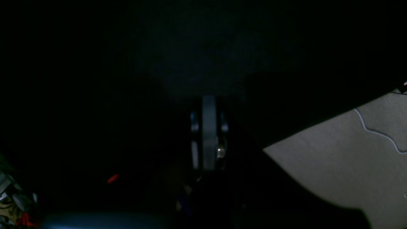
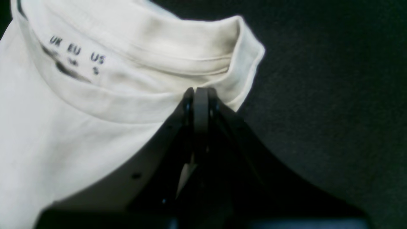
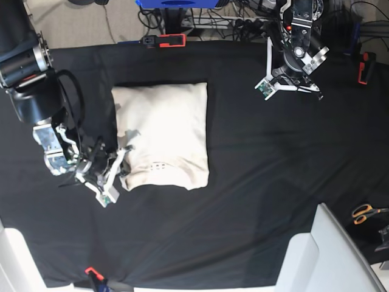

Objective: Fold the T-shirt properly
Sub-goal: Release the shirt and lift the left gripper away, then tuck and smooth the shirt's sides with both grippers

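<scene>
The cream T-shirt [image 3: 163, 131] lies folded into a rough rectangle on the black tablecloth [image 3: 261, 158], left of centre. Its neck end with the small dark label [image 2: 74, 54] points toward the table's front. My right gripper [image 3: 120, 155] sits at the shirt's front left corner. In the right wrist view it [image 2: 201, 95] is shut on the raised collar edge. Far from the shirt, my left gripper [image 3: 290, 84] hovers over the cloth at the back right. It [image 1: 208, 127] is shut and holds nothing.
Red clamps [image 3: 164, 40] [image 3: 363, 67] hold the tablecloth at the back and right edges. Orange-handled scissors [image 3: 366, 212] lie on the cloth at the right. A white panel [image 3: 328, 255] juts in at the front right. Beige floor [image 1: 343, 165] shows past the table edge.
</scene>
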Controlling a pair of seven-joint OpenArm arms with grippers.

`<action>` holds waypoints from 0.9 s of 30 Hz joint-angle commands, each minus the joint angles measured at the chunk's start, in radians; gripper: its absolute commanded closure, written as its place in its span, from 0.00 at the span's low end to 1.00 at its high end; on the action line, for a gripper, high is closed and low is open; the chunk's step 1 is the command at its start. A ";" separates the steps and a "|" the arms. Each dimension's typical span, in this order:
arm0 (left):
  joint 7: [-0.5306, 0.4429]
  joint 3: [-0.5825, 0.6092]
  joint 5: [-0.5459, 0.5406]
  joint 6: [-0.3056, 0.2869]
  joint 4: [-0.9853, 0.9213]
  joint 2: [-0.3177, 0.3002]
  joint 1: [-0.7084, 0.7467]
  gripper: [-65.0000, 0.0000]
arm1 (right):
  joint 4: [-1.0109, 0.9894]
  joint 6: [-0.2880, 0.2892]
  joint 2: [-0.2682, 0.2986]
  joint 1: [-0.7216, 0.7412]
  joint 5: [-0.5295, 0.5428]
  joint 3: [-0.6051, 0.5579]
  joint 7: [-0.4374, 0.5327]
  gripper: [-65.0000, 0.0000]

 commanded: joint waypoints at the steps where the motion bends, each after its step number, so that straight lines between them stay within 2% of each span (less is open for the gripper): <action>1: 0.000 -0.002 0.005 0.004 0.013 -0.006 0.000 1.00 | 0.017 -0.042 0.014 0.034 0.000 0.007 0.015 1.00; 3: 0.000 -0.002 0.005 0.004 0.013 -0.006 0.000 1.00 | 0.065 -0.078 0.023 0.032 0.000 0.007 0.013 1.00; 6: 0.000 -0.002 0.005 0.004 0.013 -0.006 0.000 1.00 | 0.220 -0.084 0.065 -0.022 0.000 -0.001 -0.008 1.00; 11: 0.000 -0.002 0.005 0.004 0.013 -0.006 -0.003 1.00 | 0.630 -0.081 0.089 -0.152 -0.002 -0.005 -0.238 1.00; 14: -0.007 0.004 0.002 0.004 0.020 -0.004 -0.005 1.00 | 0.755 -0.081 0.085 -0.187 -0.002 -0.057 -0.293 1.00; 19: -0.008 0.005 -0.006 0.004 0.042 0.051 -0.105 1.00 | 0.754 -0.088 0.083 -0.226 0.000 -0.065 -0.298 1.00; 23: -0.002 0.039 -0.004 0.004 0.011 0.109 -0.250 1.00 | 0.749 -0.088 0.088 -0.281 0.000 0.015 -0.298 1.00; 27: 0.009 0.127 -0.004 0.004 -0.130 0.146 -0.410 1.00 | 0.758 -0.085 0.091 -0.331 0.000 0.088 -0.298 1.00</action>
